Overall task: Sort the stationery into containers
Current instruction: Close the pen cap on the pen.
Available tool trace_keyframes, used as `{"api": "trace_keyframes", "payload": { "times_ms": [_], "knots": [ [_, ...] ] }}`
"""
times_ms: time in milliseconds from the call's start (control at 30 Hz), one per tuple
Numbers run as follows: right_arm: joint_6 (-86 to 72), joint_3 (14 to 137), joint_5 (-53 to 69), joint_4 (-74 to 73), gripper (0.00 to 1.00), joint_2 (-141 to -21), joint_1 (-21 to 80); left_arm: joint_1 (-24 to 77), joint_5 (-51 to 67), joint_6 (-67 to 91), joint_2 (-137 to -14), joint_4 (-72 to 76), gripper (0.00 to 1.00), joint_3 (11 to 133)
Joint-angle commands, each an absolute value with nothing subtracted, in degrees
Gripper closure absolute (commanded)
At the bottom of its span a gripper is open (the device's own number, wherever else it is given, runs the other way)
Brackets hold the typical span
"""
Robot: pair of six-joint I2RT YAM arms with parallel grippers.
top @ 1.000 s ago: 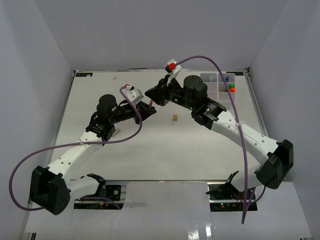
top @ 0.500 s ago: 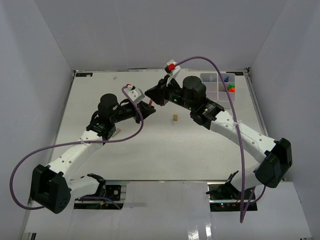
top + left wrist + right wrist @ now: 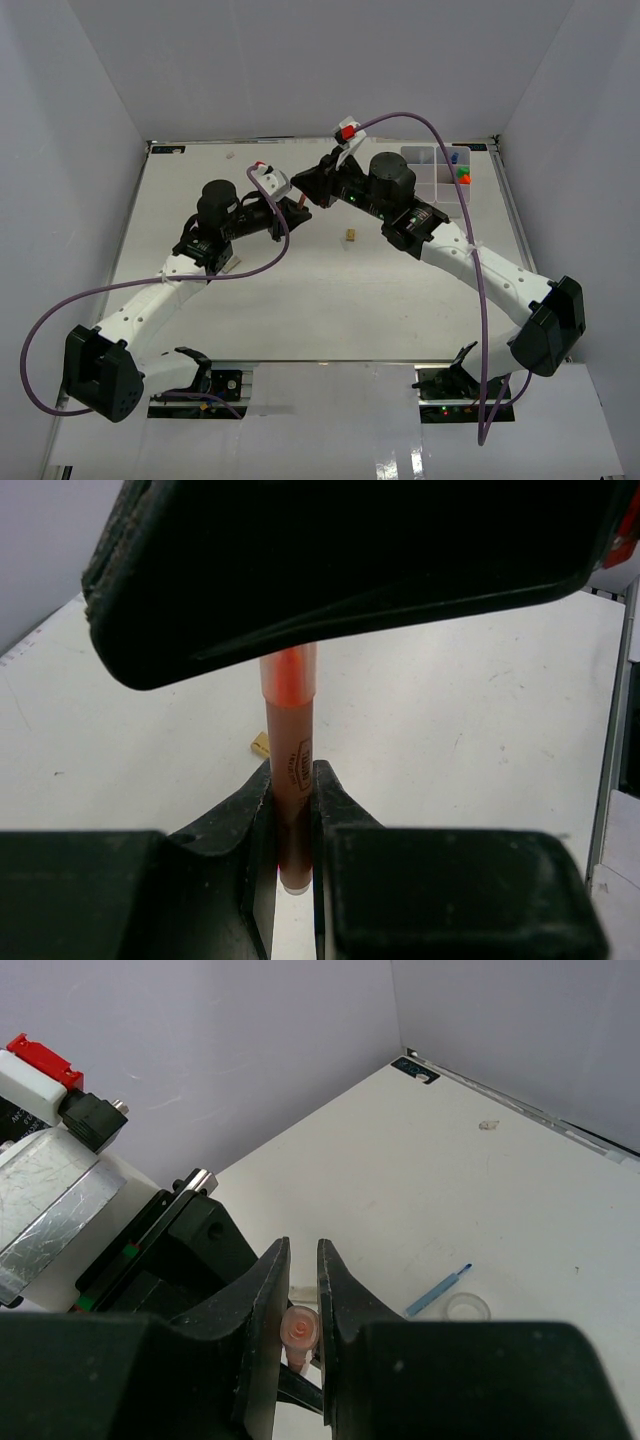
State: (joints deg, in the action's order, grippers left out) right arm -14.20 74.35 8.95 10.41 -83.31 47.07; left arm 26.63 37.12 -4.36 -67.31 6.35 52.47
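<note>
**Fig. Both arms on one item (top + wrist views).**

**(a)** We found the pink stick (image 3: 289, 730) to be a slim, translucent orange-pink cylinder w/ a printed label band and a round, flat end. It sat over the far-centre of the table (image 3: 300, 300), pinched from both ends.

**(b)** The left gripper (image 3: 292, 785) had matte black, wedge-shaped fingers. Its jaws were clamped tight on the stick near one end.

**(c)** The right gripper (image 3: 303, 1255) was of the same black moulded form. It was closed on the opposite, round end, and its body hid the upper barrel in the left wrist view.

**(d)** A small tan block (image 3: 351, 235) lay alone on the table, just right of the two grippers.

**(e)** A thin blue pen (image 3: 438, 1291) and a clear tape ring (image 3: 467, 1307) lay near each other on the far-left part of the table.

**(f)** The white organiser box (image 3: 420, 160) was rectangular plastic w/ divided compartments and stood at the far-right corner. Green, orange and blue bits showed in its right-hand cells, too small for us to identify.

**(g)** The surface was flat, off-white and faintly scuffed. Plain lilac-grey walls enclosed it on three sides. Glossy purple cables (image 3: 470, 250) looped from each white-shelled arm.
</note>
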Motion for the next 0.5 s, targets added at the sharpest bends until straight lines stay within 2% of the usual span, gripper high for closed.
{"api": "trace_keyframes", "payload": {
  "times_ms": [0, 467],
  "knots": [
    [-13.3, 65.2, 16.9, -20.0, 0.92, -90.7, 50.2, 27.7, 37.4, -5.6, -62.6, 34.4, 1.00, 65.8],
    [-13.2, 61.8, 18.5, -19.8, 0.92, -91.6, 50.2, 27.7, 33.9, -4.8, -62.3, 39.1, 1.00, 66.3]
  ]
}}
